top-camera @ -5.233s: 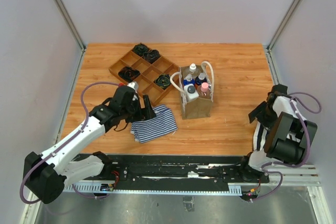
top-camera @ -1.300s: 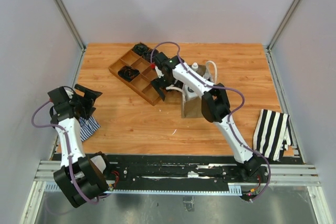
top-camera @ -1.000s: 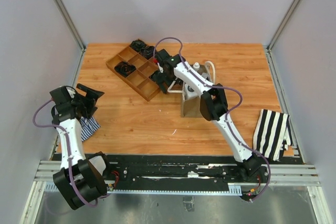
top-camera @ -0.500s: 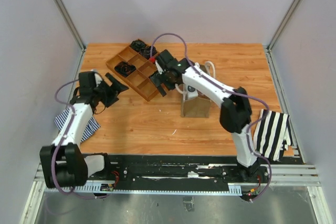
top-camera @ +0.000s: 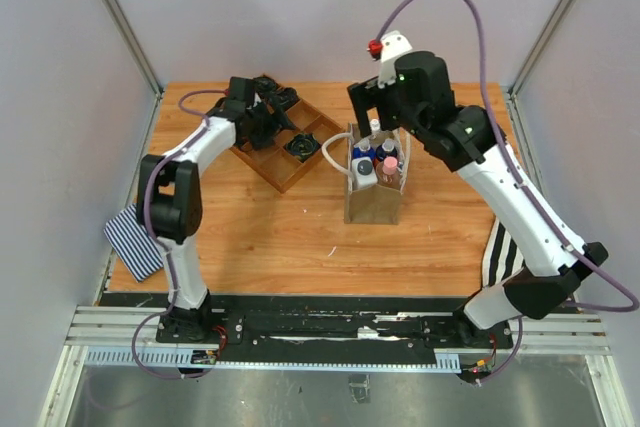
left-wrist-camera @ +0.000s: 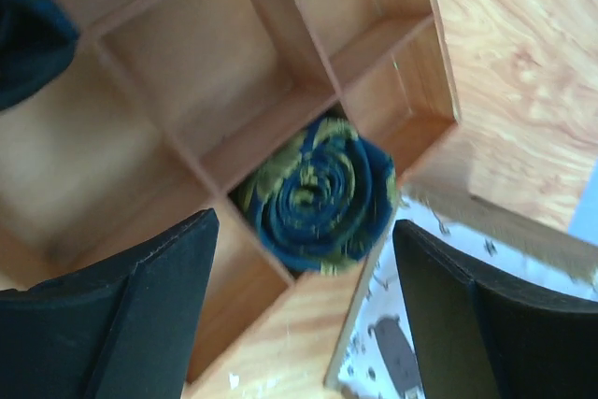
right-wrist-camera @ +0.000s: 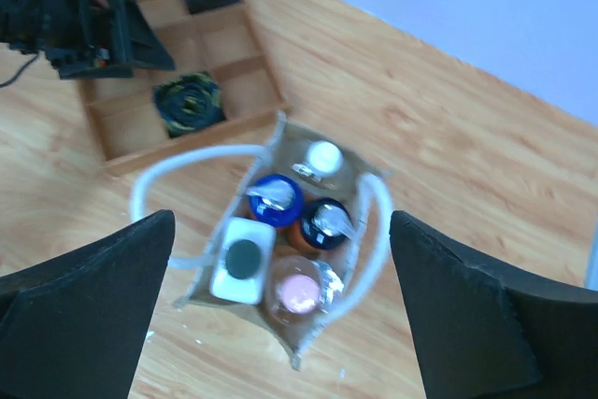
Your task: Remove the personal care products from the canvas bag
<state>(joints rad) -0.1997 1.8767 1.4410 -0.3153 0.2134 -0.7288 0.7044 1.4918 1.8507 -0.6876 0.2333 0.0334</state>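
The tan canvas bag point(top-camera: 372, 202) stands upright at mid-table with its white rope handles spread. Inside it are the white pump bottle point(right-wrist-camera: 243, 260), a blue-capped bottle point(right-wrist-camera: 275, 198), a dark-blue-capped bottle point(right-wrist-camera: 323, 219), the pink-capped bottle point(right-wrist-camera: 299, 294) and the white-capped bottle point(right-wrist-camera: 324, 157). My right gripper point(right-wrist-camera: 280, 324) hangs high above the bag point(right-wrist-camera: 291, 338), open and empty, touching nothing. My left gripper point(left-wrist-camera: 299, 324) is open and empty over the wooden tray point(left-wrist-camera: 280, 128), just above a rolled blue-green item point(left-wrist-camera: 322, 195).
The wooden tray point(top-camera: 262, 154) with dark coiled items lies back left of the bag. A blue striped cloth point(top-camera: 132, 237) lies at the left table edge. A black-and-white striped cloth point(top-camera: 497, 247) lies at the right, partly behind the right arm.
My right arm has risen from the tray to high above the bag. My left arm has swung from the left edge to over the tray. The tray has shifted slightly.
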